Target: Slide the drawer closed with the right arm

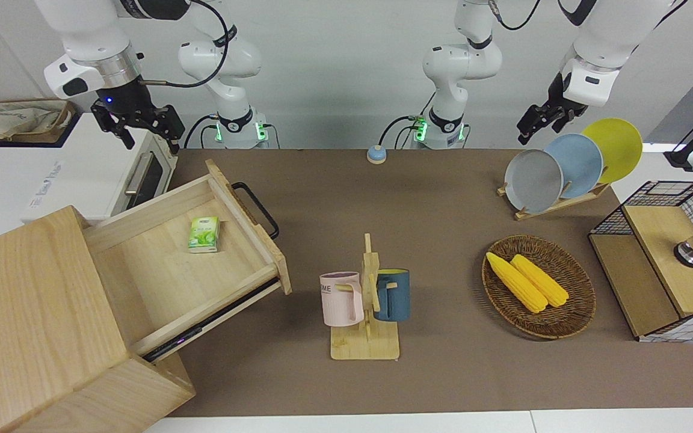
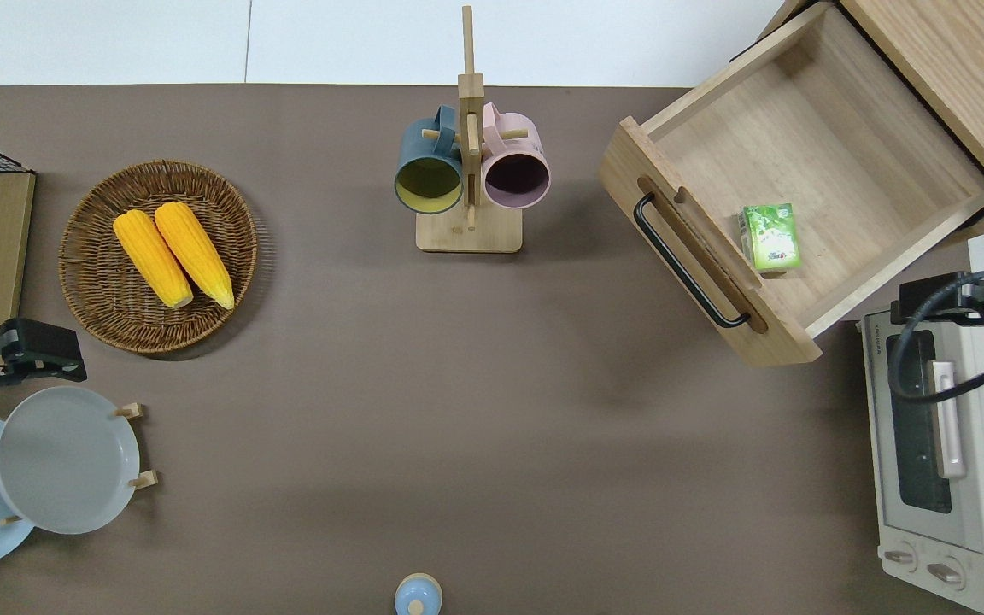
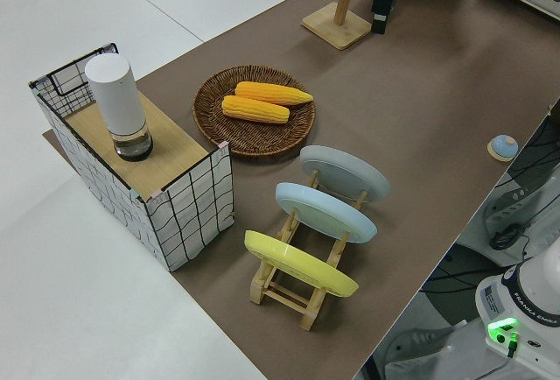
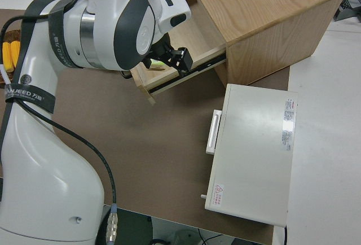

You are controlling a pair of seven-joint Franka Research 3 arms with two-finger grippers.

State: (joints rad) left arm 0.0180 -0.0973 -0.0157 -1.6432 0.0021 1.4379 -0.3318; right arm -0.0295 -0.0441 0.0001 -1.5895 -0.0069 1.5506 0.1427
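The drawer (image 1: 160,270) of the pale wooden cabinet (image 1: 27,300) stands pulled far out, with its black bar handle (image 1: 257,210) facing the middle of the table. A small green box (image 1: 204,234) lies inside it. In the overhead view the drawer (image 2: 842,145), its handle (image 2: 684,260) and the box (image 2: 770,237) all show. My right gripper (image 1: 151,143) is open and empty, up in the air over the white toaster oven (image 2: 953,478), close to the drawer's nearer corner and apart from the handle. The right side view shows the gripper (image 4: 179,61) too. My left arm is parked.
A mug rack (image 1: 366,300) with a pink and a blue mug stands mid-table, close to the drawer front. A wicker basket (image 1: 503,300) of corn, a plate rack (image 1: 563,168), a wire-mesh box (image 1: 665,264) and a small blue button (image 1: 376,154) are also on the table.
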